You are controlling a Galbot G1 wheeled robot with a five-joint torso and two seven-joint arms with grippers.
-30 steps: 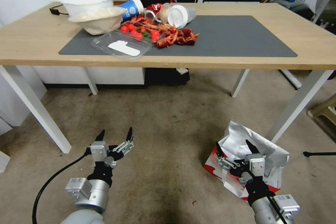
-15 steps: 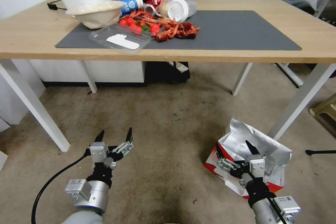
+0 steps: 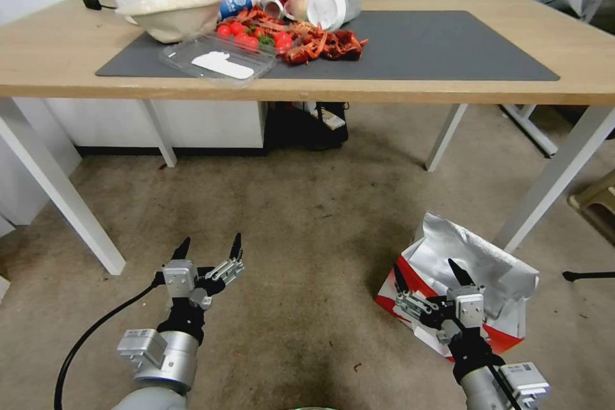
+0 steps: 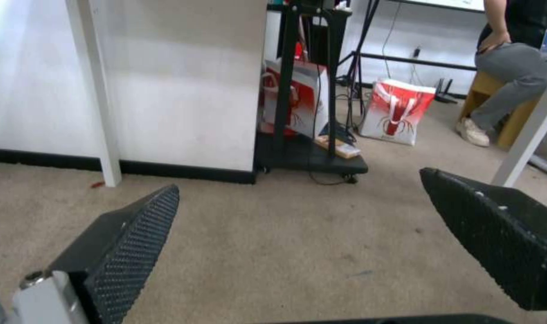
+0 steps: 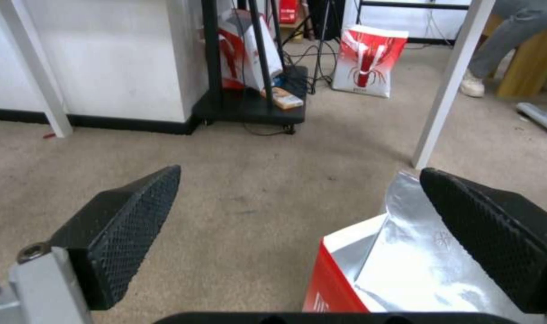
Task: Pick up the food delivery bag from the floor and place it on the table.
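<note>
The food delivery bag (image 3: 477, 262) sits on the floor (image 3: 307, 230) at the robot's right, just beside the table's near right leg, well below the table (image 3: 576, 45). Its open mouth faces up and slightly toward the table, showing crumpled silver foil lining, with a red side turned toward the robot's left; its long axis runs roughly from far-left to near-right across the carpet. The right gripper (image 3: 429, 274) hovers over the near part of the bag, fingers spread wide with nothing between them; in the right wrist view one finger (image 5: 495, 229) is over the foil mouth and the other (image 5: 135, 216) is over bare carpet, with the bag's red corner (image 5: 339, 288) between them. The left gripper (image 3: 209, 246) hangs low above open carpet, well apart from the bag, its fingers also wide and empty. On the table's dark grey mat (image 3: 435, 45) lie bowls (image 3: 173, 13), cups, a clear tray (image 3: 218, 59) and red food scraps (image 3: 307, 45).
</note>
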